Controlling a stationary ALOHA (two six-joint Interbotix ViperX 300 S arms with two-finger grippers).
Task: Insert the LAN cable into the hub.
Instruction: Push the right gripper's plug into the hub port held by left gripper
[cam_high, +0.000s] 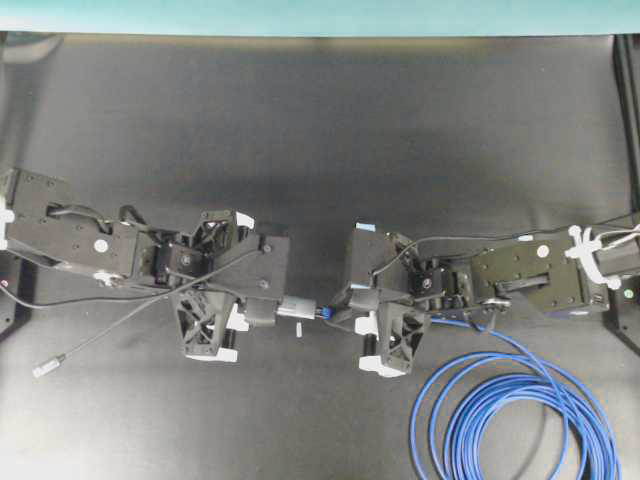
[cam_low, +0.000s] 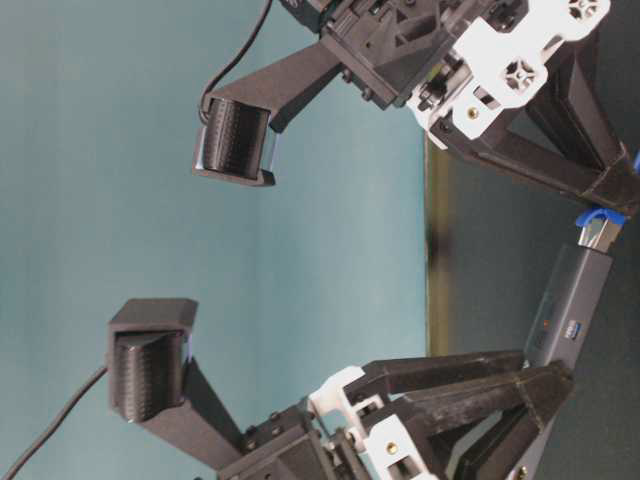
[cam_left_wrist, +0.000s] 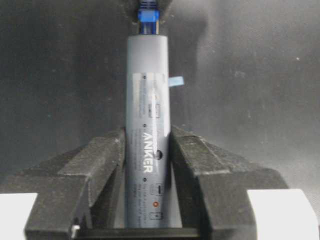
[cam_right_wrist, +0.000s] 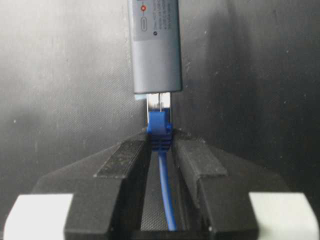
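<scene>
The hub (cam_left_wrist: 147, 120), a slim grey bar marked ANKER, is held level above the black table with my left gripper (cam_left_wrist: 147, 150) shut on its sides. In the overhead view the hub (cam_high: 296, 309) lies between the two grippers. My right gripper (cam_right_wrist: 160, 142) is shut on the blue boot of the LAN cable (cam_right_wrist: 160, 129). The clear plug (cam_right_wrist: 160, 106) meets the end of the hub (cam_right_wrist: 155, 50), its tip in the port and a short clear stretch showing. The rest of the LAN cable (cam_high: 510, 410) lies coiled at the front right.
The hub's thin grey cord trails left to a small silver plug (cam_high: 46, 369) lying on the table. Both arms (cam_high: 90, 240) (cam_high: 540, 275) meet near the table's middle. A teal wall (cam_high: 300, 15) bounds the far edge.
</scene>
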